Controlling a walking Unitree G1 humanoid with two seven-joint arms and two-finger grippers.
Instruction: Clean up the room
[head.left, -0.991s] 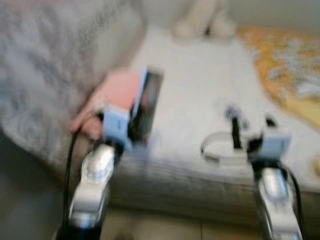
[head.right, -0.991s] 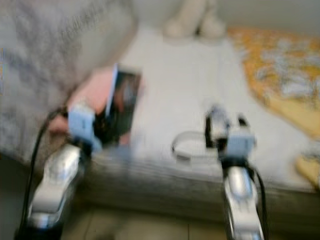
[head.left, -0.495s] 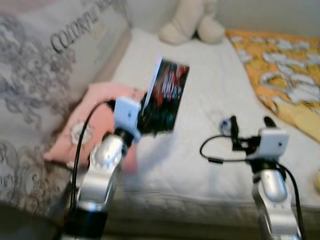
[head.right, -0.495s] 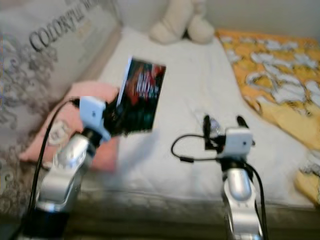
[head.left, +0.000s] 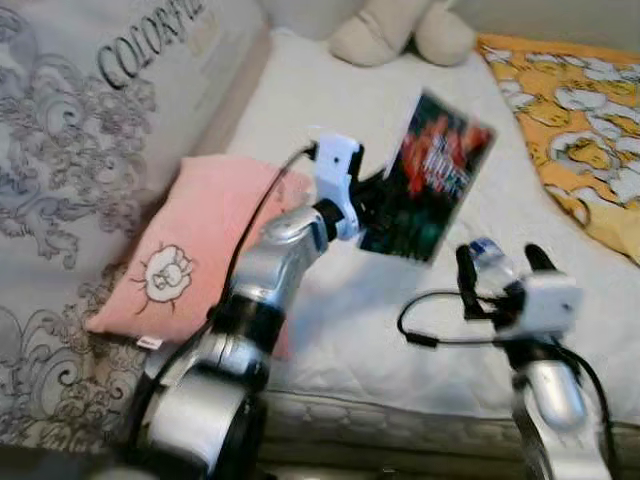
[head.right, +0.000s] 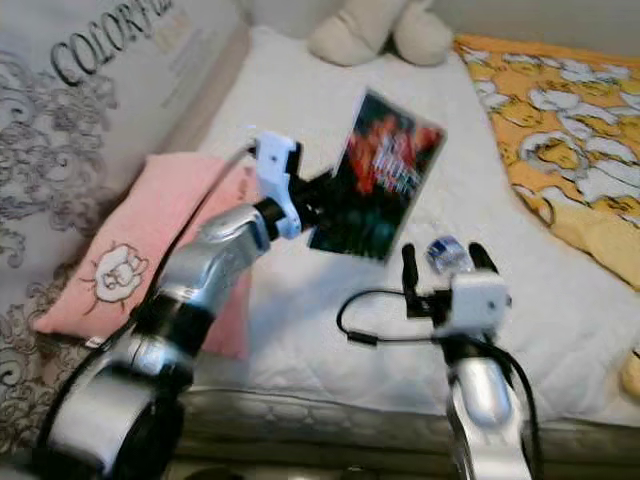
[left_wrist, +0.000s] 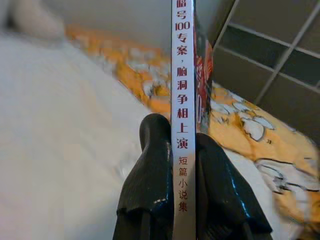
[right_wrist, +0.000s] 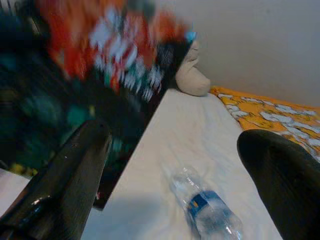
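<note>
So the left gripper (left_wrist: 184, 165) was pinching a book (head.left: 425, 177) by its spine, both fingers clamped tight, holding it up over the white bed (head.left: 330, 110), right of a pink pillow (head.left: 190, 245). The right gripper (head.left: 497, 270) hung nearer, on the right, fingers spread wide with nothing between them. A clear water bottle (right_wrist: 206, 207) lay on the sheet just past it. Yellow patterned blanket (head.left: 575, 110) far right, a plush toy (head.left: 400, 30) at the far end
</note>
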